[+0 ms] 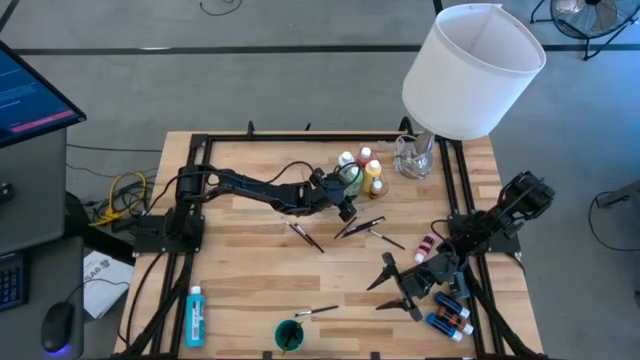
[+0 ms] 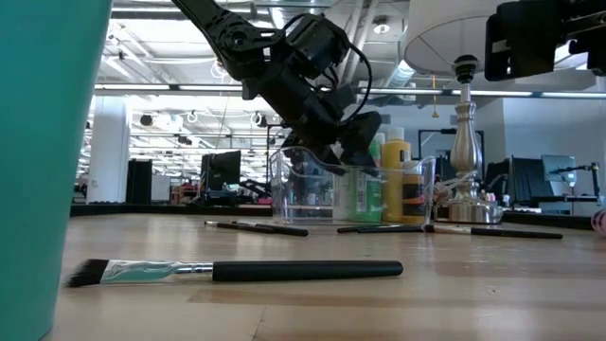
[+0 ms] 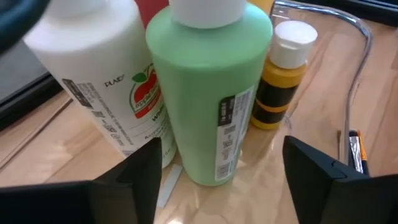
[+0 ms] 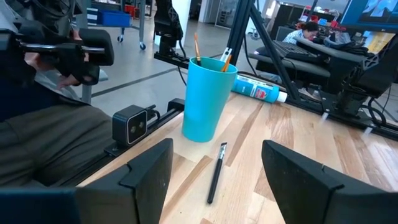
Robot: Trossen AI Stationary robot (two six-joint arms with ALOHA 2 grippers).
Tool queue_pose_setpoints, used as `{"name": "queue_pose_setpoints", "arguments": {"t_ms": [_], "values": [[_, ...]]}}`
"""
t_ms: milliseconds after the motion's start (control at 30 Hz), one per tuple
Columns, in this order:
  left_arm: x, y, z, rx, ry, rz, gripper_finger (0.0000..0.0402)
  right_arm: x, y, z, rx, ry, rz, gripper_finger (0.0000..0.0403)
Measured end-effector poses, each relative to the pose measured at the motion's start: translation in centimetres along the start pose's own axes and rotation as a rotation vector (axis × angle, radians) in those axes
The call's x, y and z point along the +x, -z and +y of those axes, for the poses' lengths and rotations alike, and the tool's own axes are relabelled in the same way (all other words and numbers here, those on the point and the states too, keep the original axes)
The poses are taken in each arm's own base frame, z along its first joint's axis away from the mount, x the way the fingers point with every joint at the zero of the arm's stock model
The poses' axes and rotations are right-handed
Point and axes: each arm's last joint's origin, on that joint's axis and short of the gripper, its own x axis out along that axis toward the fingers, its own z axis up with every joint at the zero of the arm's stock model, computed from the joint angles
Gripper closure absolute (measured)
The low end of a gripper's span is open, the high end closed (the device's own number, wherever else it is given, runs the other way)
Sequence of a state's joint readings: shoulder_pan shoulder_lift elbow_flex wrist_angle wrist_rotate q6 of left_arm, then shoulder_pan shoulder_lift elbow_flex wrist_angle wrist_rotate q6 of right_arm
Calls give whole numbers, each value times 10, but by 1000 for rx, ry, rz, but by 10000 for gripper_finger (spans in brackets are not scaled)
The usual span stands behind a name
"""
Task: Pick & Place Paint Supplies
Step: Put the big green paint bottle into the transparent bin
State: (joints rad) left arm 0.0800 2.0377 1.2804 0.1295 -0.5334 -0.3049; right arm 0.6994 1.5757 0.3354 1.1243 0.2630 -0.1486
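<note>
The left gripper point(image 1: 348, 192) is held open astride the green bottle point(image 1: 352, 178) in the clear tray point(image 2: 295, 194) – gripping nothing – brushes point(image 1: 362, 228) are scattered mid-table, and the right gripper point(image 1: 398, 290), open and empty, is parked near small bottles point(image 1: 448, 318).

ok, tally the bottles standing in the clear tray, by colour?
In the clear tray:
white bottle: 1
green bottle: 1
yellow bottles: 2
red bottle: 1 (only a sliver shows behind the others)
Total: 5
</note>
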Motion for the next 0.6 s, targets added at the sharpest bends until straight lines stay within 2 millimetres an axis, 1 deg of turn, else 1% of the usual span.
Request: {"name": "queue_pose_setpoints", "arguments": {"t_ms": [233,333,467,600], "values": [[4,-3,7,-7,-2,-7,258,0,0,0,1,1,-5,163],[8,-7,12,-25,23,-17,283,0,0,0,1,1,-5,163],[12,-10,19,-41,37,-20,301,0,0,0,1,1,-5,163],[14,-11,23,-47,46,-18,303,0,0,0,1,1,-4,163]]}}
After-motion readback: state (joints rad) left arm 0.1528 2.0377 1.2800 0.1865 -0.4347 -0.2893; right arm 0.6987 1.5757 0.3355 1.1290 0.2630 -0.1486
